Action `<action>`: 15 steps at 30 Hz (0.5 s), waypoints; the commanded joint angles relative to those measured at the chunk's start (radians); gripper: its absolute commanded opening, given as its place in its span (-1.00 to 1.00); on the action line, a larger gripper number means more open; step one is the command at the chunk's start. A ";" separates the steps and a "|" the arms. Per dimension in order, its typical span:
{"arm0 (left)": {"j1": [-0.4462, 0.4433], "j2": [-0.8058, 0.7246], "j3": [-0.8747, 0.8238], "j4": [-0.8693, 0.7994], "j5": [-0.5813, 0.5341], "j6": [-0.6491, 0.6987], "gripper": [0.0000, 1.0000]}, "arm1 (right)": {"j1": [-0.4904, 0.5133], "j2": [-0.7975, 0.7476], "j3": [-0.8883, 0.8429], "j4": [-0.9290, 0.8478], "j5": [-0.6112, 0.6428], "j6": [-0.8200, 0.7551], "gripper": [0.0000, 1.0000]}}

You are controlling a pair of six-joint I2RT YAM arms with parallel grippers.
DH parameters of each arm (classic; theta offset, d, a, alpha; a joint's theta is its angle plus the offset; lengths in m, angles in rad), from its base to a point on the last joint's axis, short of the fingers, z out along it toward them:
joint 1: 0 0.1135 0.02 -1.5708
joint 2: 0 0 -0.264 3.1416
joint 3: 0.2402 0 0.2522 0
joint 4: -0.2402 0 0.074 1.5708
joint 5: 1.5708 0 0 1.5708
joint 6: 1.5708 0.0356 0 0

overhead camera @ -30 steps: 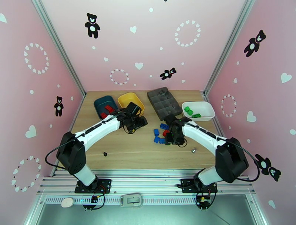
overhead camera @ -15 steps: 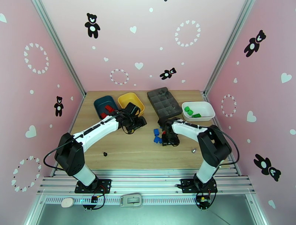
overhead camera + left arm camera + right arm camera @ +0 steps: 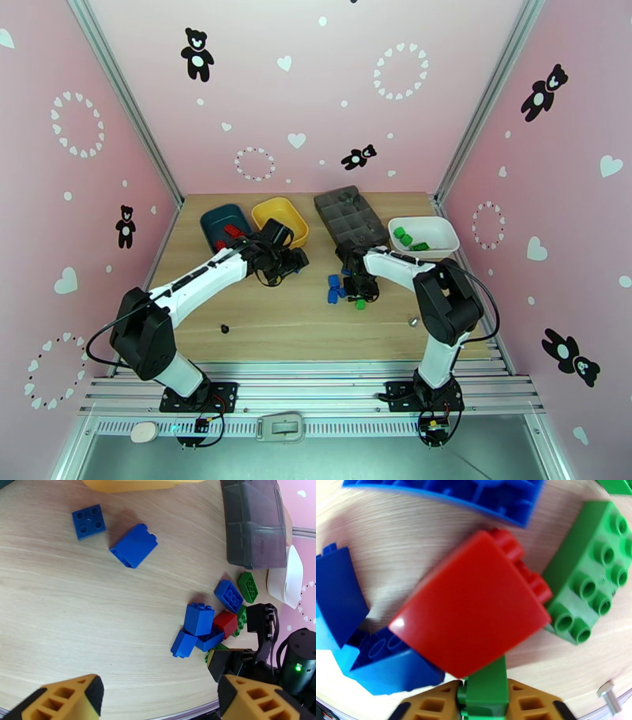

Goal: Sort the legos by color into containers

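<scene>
While only the R arm reaches in over the mid-table pile, notes run L to R:

Teal tray (image 3: 220,217): far left; a few red legos (image 3: 231,231) in it.

Yellow tray (image 3: 276,211): just right of teal. L arm hides part of it, so contents can't be told. Prob. meant for blues.

Left gripper (image 3: 158,695): jaws wide, nothing btwn them. Hovers over bare table left of the pile.

Blue legos (image 3: 134,545): two loose ones close to the yellow tray's near rim, apart from the rest.

Pile (image 3: 201,622): centre table. Blues, greens and one red lego (image 3: 474,602) bunched up, several touching.

Right gripper (image 3: 484,701): narrow, pinching a green lego (image 3: 485,685) low at the pile's near edge. The red lego sits right against it.

Grey compartment tray (image 3: 353,217): just far of the pile; not a target.

White tray (image 3: 438,229): far right, green legos (image 3: 403,235) inside. Looks like the home for the held one.

Risk, grip: a large part of the green lego shows btwn the pads. A shallow bite could let it twist or drop on the carry to white.

Risk, drag: the red lego is so close that a lift at an angle may snag it or scatter the neighbours.

Risk, clash: both grippers work near one pile. If L goes in while R lifts, fingers or cables could meet.

Risk, mix-up: blues and greens interlock, so a wide L grab may take two colours at once.
</scene>
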 commanded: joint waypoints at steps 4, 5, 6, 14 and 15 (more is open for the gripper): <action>-0.009 0.123 0.120 0.041 0.090 0.033 0.97 | -0.006 -0.156 0.012 -0.101 0.018 0.002 -0.59; -0.015 0.149 0.154 0.039 0.098 0.038 0.97 | -0.013 -0.174 0.022 -0.114 0.030 0.000 -0.59; -0.022 0.178 0.192 0.037 0.107 0.040 0.97 | -0.026 -0.188 0.031 -0.125 0.042 -0.002 -0.59; -0.114 0.514 0.652 -0.005 0.294 0.024 0.93 | -0.202 -0.194 0.161 -0.156 0.219 -0.079 -0.66; -0.128 0.567 0.733 -0.016 0.325 0.017 0.93 | -0.225 -0.181 0.183 -0.151 0.260 -0.094 -0.67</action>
